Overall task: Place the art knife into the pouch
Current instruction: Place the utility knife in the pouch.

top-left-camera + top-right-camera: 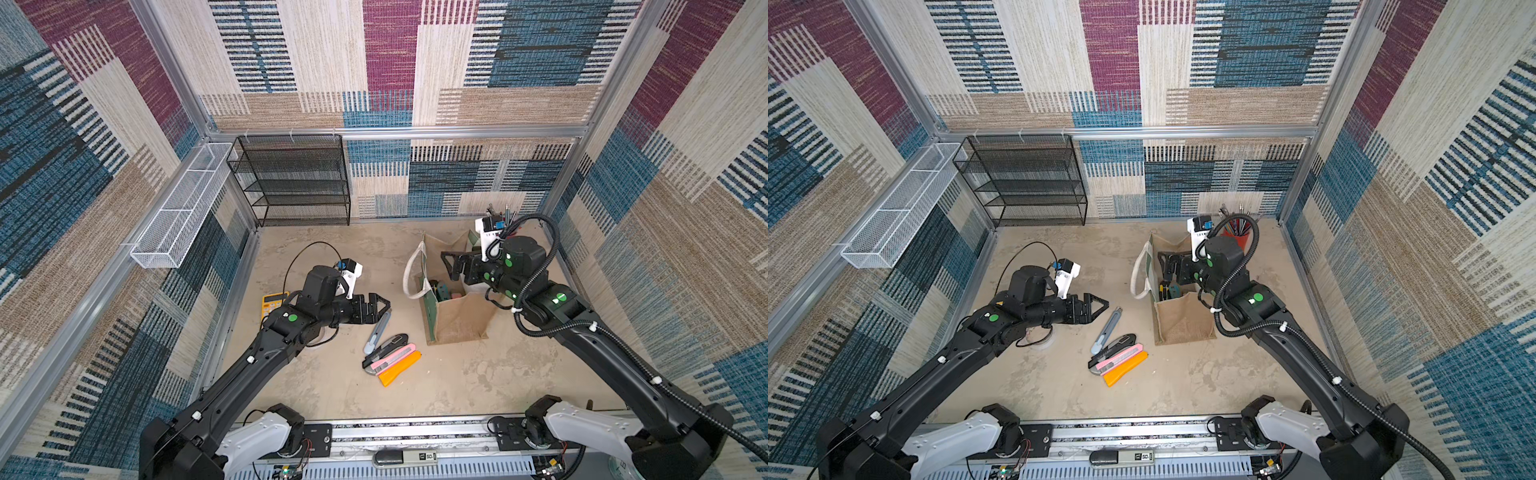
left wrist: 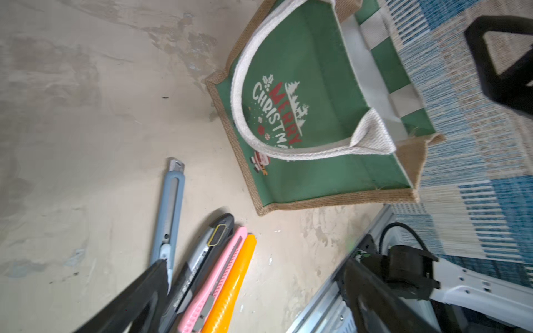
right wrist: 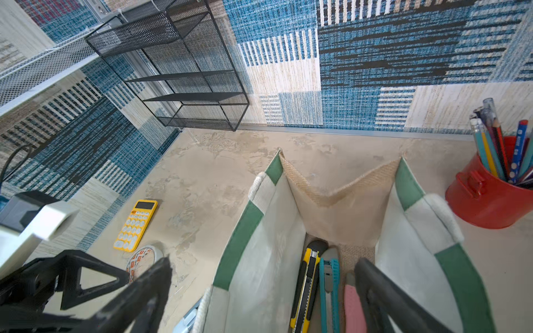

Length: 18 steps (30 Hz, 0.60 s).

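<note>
Right wrist view: right gripper (image 3: 261, 291) spread wide and empty above pouch (image 3: 251, 259); left gripper (image 1: 380, 309) wide over knives (image 1: 390, 353).

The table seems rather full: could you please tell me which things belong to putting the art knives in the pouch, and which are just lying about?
Part of the job:
- pouch
- four knives on the table: blue, black, pink, orange
- knives already in the pouch
- left gripper and right gripper, both open

Just lying about:
- calculator
- tape roll
- pencil cup
- black rack
- white basket
</note>
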{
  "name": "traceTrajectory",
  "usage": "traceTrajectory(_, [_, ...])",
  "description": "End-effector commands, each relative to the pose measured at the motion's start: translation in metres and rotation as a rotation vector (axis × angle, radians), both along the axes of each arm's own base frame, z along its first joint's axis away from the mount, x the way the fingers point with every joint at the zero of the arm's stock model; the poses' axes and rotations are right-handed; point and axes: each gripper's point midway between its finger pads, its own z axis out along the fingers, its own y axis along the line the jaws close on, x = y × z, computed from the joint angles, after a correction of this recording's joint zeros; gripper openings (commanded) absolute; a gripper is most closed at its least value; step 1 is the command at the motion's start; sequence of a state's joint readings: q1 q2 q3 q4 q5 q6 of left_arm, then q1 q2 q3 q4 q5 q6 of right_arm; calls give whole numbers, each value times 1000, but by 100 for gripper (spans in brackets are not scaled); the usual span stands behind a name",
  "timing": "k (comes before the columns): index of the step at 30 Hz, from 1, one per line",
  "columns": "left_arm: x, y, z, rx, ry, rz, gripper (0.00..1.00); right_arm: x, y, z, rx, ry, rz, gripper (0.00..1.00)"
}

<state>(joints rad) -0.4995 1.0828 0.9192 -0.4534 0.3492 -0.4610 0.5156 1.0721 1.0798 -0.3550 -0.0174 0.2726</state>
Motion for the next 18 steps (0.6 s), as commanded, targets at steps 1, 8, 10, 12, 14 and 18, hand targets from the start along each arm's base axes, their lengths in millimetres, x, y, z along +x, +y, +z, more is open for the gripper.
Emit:
traceTrajectory(1, [-4, 13, -14, 101, -1, -4, 95, -9, 1, 6, 54, -40, 23, 99])
traceTrajectory(8, [-5, 3, -29, 73, 64, -27, 89, -25, -6, -7, 51, -42, 35, 100])
traceTrajectory(10, [-5, 2, -34, 75, 83, -31, 86, -32, -9, -7, 58, -59, 42, 99])
traceTrajectory(12, [-6, 1, -39, 78, 101, -33, 80, -42, -11, -5, 72, -88, 61, 100])
traceTrajectory(14, [-6, 1, -44, 81, 118, -29, 77, -51, -12, -4, 92, -113, 81, 99])
traceTrajectory(18, [-8, -1, -54, 74, 156, -34, 68, -66, -10, -2, 135, -155, 136, 99])
